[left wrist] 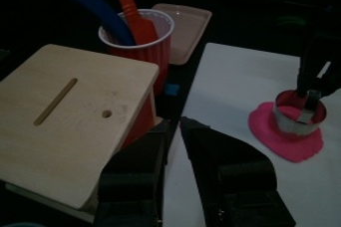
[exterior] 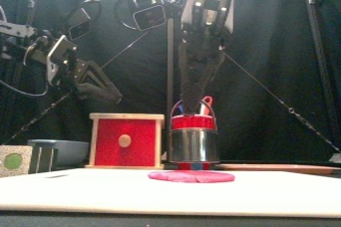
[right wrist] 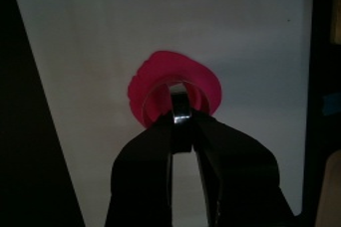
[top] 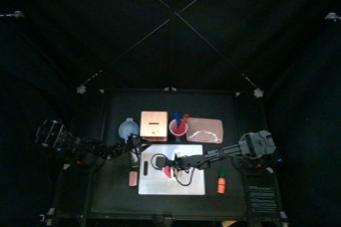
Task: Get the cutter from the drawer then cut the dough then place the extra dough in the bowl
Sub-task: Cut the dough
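Pink dough [right wrist: 158,77] lay flat on the white cutting board [right wrist: 253,52], directly below the right gripper [right wrist: 181,114], whose jaws were pinched narrow on the wire handle of the cutter [exterior: 194,143]. The cutter stood upright under that gripper with its rim held just above the dough, so we judged the drawer step done and the cutting in hand. To do it well, we reckoned the push should go straight down with the rim kept level, so that it bit through to the board all round. The dough showed beyond the cutter on each side we could see, which left a margin to come away as extra. The left gripper [left wrist: 180,126], drawn nearly closed and empty, hung at the board's edge just beside the wooden box [left wrist: 67,112], near enough, we thought, to steady the dough when the cutter lifted.
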Tool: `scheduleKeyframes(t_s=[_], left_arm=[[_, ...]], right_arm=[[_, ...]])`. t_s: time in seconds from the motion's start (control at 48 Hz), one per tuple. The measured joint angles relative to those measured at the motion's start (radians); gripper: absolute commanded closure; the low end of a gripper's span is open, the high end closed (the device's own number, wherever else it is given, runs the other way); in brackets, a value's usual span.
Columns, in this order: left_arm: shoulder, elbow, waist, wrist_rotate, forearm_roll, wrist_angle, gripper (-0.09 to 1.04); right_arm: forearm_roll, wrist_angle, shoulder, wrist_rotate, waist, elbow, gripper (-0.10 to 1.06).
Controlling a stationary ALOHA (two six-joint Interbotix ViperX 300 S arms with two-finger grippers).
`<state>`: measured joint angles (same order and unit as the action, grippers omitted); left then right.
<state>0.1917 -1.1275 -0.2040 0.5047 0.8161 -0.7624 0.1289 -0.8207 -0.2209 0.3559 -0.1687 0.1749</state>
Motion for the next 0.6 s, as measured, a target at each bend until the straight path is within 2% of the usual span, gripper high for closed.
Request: scheduleKeyframes(t_s=[0.604], left_arm=[[0.000, 0.000, 0.000, 0.000, 0.000, 0.000, 0.34]], right_arm=[[0.003, 0.031, -0.012, -0.002, 0.003, 0.025, 0.48]])
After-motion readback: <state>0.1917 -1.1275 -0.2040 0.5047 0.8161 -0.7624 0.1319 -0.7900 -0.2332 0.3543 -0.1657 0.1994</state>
